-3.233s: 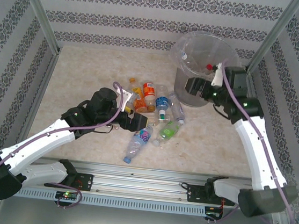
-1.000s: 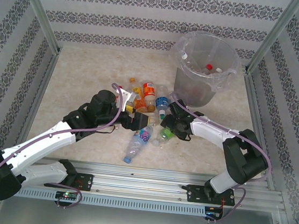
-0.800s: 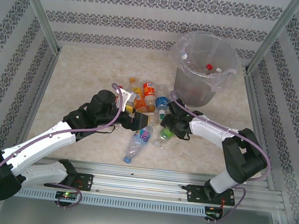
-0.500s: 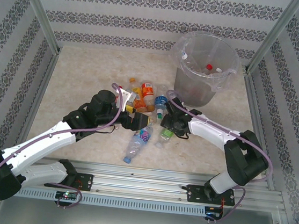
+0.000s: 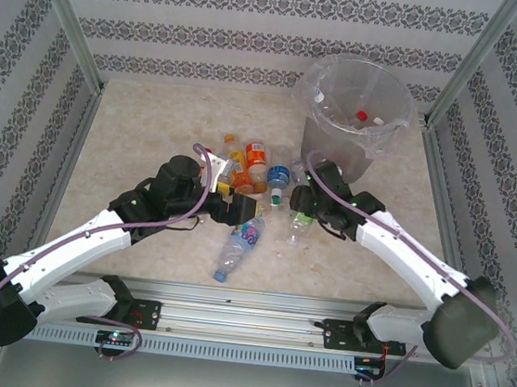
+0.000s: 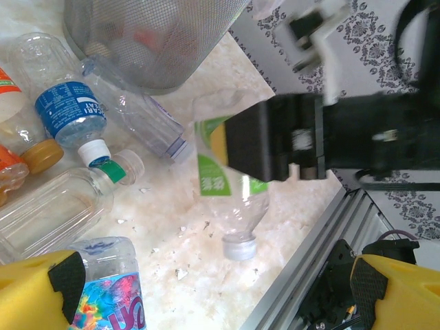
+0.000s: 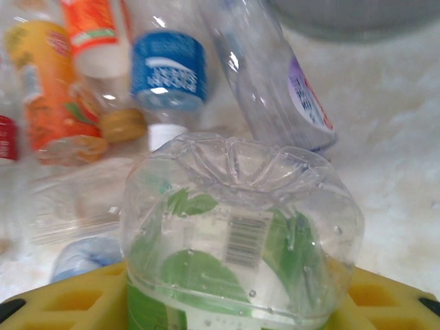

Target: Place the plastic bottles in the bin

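My right pincer point(image 7: 240, 302) clamps the clear green-labelled plastic bottle point(image 7: 240, 220), its cap still on; arm point(image 5: 401, 252) stretched low leftward; left pincer point(image 6: 216, 292) gapes wide.

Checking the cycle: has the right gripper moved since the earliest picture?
Yes. The right gripper went from the bin down-left to the pile, gripping the green bottle.
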